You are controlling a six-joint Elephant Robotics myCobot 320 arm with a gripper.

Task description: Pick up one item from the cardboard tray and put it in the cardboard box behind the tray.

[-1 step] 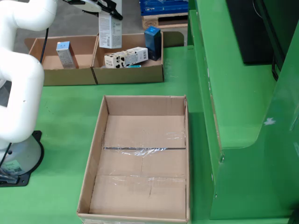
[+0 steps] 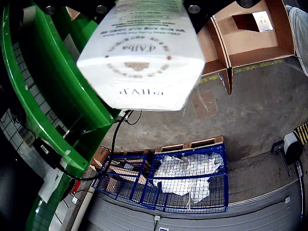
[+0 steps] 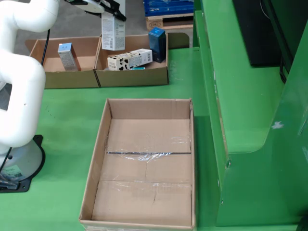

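the black gripper (image 3: pixel 107 6) at the end of the white arm (image 3: pixel 21 72) is closed onto the top of a tall white printed carton (image 3: pixel 113 31), which hangs upright in the air above the seam between two shallow cardboard trays (image 3: pixel 132 77) in the fixed view. the wrist view shows the same carton (image 2: pixel 142 57) end-on, lettered "d'alba". a large open cardboard box (image 3: pixel 144 163) lies nearer the camera on the green table (image 3: pixel 67 130).

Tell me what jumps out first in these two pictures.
In the gripper view, a white carton printed "d'Alba" fills the top, held close under the camera. In the fixed view, the same carton hangs from the claw above the far trays, while a big empty cardboard box dominates the green table.
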